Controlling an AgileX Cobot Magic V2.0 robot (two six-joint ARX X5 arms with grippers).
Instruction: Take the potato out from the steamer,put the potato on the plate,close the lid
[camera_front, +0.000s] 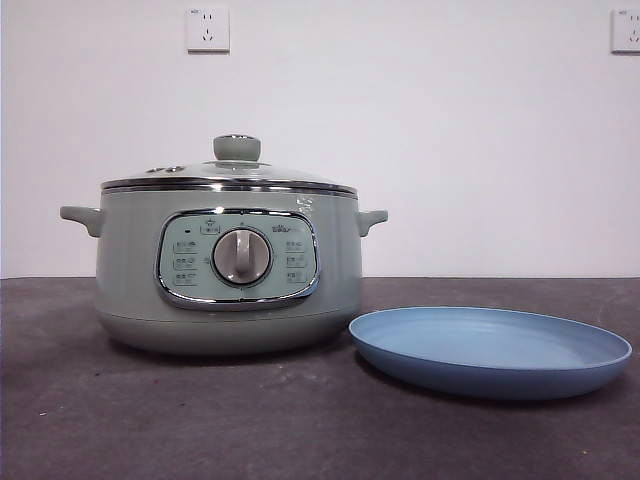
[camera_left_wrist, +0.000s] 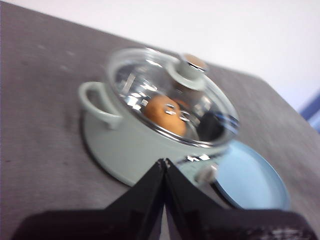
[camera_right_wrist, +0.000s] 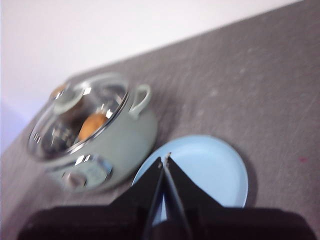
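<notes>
Both arms raised above table, left fingers (camera_left_wrist: 164, 162) pressed together empty, right fingers (camera_right_wrist: 164, 159) likewise

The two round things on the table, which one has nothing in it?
The light-blue plate beside the steamer is bare. The steamer holds the potato, visible through its glass lid.

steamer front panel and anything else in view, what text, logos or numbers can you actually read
Nothing is legible.
Steamer control panel: small button icons and labels around the dial, too small to read.
Above the panel, a small pale logo mark, unreadable.
Wall sockets: tiny marks at the top, unreadable.
Plate and lid: no text visible.
</notes>
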